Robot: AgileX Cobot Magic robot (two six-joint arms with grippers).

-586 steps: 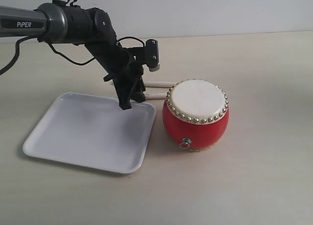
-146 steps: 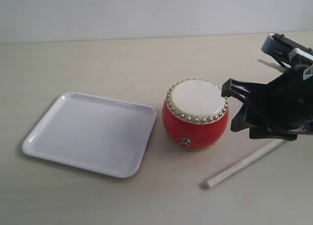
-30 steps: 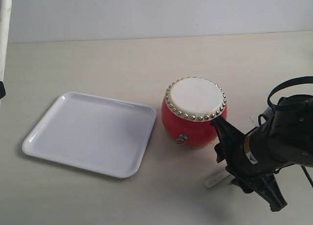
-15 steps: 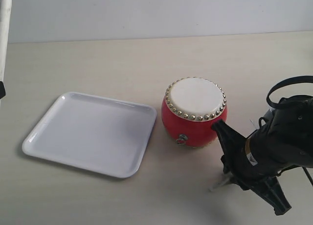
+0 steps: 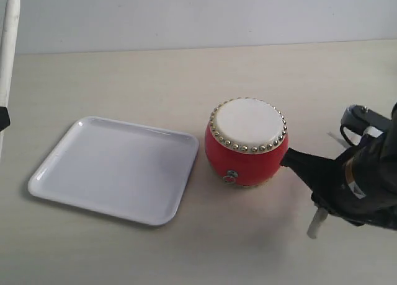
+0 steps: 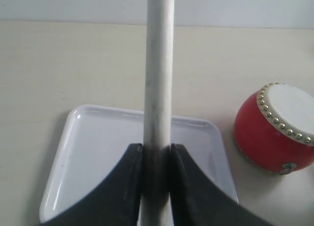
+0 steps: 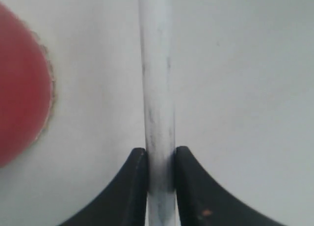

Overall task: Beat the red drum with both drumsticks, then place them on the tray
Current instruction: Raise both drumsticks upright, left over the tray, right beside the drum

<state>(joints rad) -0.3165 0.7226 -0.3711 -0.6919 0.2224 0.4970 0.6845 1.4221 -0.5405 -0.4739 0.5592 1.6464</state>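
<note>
Matte black right arm [image 5: 372, 186] — looped cable [image 5: 343, 135], white label [image 5: 355, 184], curved black fingers [image 7: 136, 186] on right gripper [image 7: 161, 150]

Bench [image 5: 124, 74]: pale beige, matte, meets a light wall [image 5: 198, 15] at the back. Two items rest on it. White tray [image 5: 115, 167] lies flat, left side in the exterior view. Red drum [image 5: 247, 158] stands upright, skin up, just beside the tray's right edge, with a narrow gap between them.

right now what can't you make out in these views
- Left drumstick: tip cut off by the left wrist view's top edge; the exterior view's left edge crops it too.
- Right drumstick: mostly hidden behind the right arm in the exterior view.
- Red drum: blurred and cropped by the frame edge in the right wrist view.
</note>
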